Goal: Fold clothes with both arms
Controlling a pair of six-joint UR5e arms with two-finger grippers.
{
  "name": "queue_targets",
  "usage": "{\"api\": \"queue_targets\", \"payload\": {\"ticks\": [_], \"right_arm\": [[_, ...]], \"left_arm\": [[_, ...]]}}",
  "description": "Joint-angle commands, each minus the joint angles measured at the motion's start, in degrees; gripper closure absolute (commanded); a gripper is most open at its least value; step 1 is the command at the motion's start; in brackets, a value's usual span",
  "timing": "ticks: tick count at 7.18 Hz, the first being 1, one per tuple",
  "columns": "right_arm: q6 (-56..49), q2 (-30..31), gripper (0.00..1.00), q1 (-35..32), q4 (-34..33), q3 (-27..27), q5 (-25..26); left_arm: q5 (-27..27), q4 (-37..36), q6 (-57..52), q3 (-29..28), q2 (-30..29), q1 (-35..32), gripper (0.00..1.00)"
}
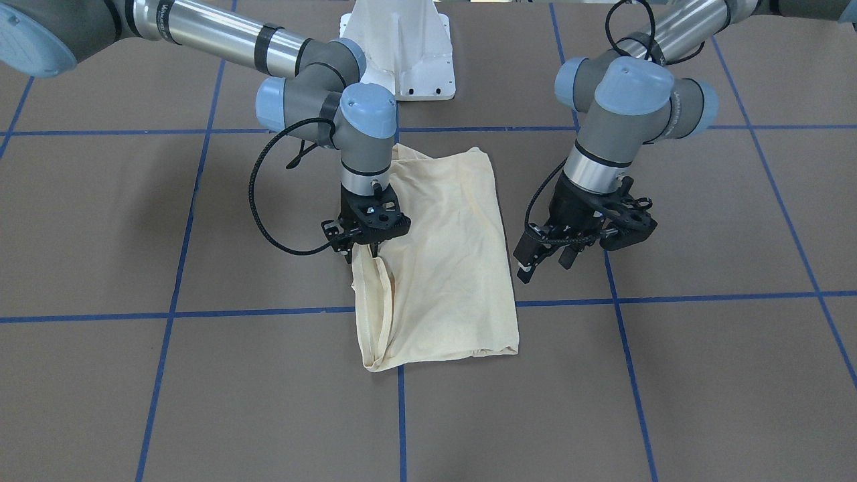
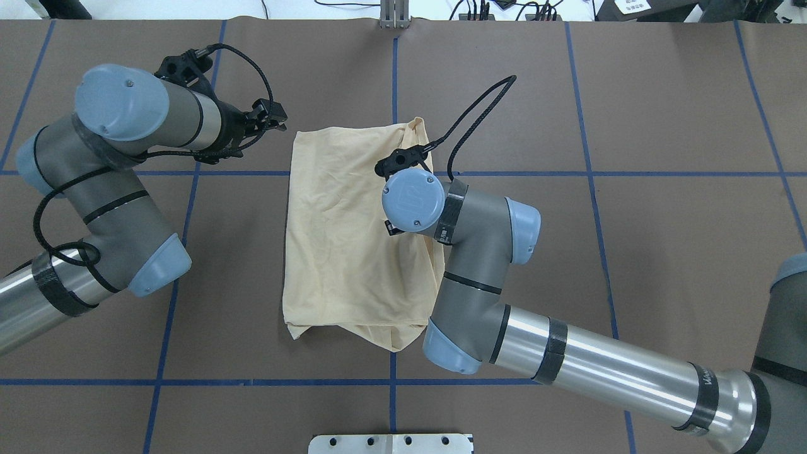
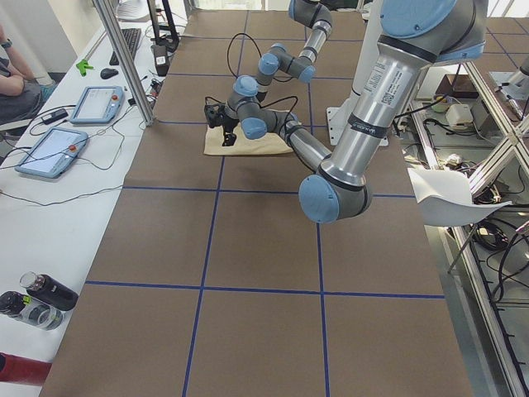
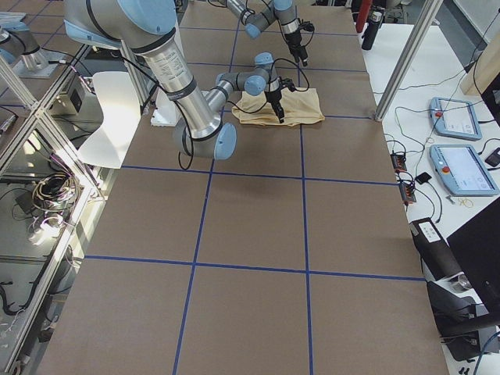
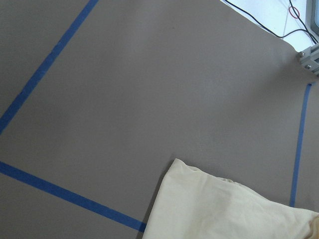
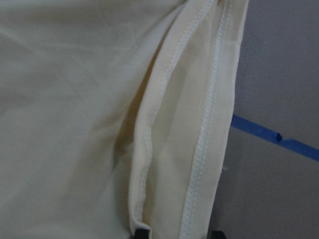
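The cream-yellow shirt lies folded into a tall rectangle mid-table; its print is hidden. It also shows in the overhead view. My right gripper points straight down at the shirt's side edge. In the right wrist view the stitched hem lies flat between two fingertips, so the jaws stand apart around it. My left gripper is open and empty, hovering beside the shirt's other side, clear of the cloth. The left wrist view shows one shirt corner.
The white pedestal base stands behind the shirt. Blue tape lines grid the brown table. Operator tablets and bottles lie on a side bench past the table's far edge.
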State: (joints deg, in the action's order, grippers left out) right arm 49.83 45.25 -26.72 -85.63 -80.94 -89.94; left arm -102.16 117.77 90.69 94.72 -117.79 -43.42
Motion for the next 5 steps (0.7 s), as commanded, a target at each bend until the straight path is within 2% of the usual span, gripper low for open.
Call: {"api": "queue_targets", "payload": {"ticks": [1,3,5], "right_arm": [[-0.34,0.36,0.49,-0.44,0.12,-0.36,-0.76],[-0.52,1.49,0.52,-0.53,0.11,-1.31,-1.29],[-2.18,4.39,0.54,-1.32,-0.15,-5.35,-2.69]], "left_arm": [[-0.06,0.00,0.01,0.03,0.01,0.00,0.00],[-0.06,0.09,-0.08,0.03,0.02,0.00,0.00],[-0.06,0.09,-0.08,0.03,0.01,0.00,0.00]]}}
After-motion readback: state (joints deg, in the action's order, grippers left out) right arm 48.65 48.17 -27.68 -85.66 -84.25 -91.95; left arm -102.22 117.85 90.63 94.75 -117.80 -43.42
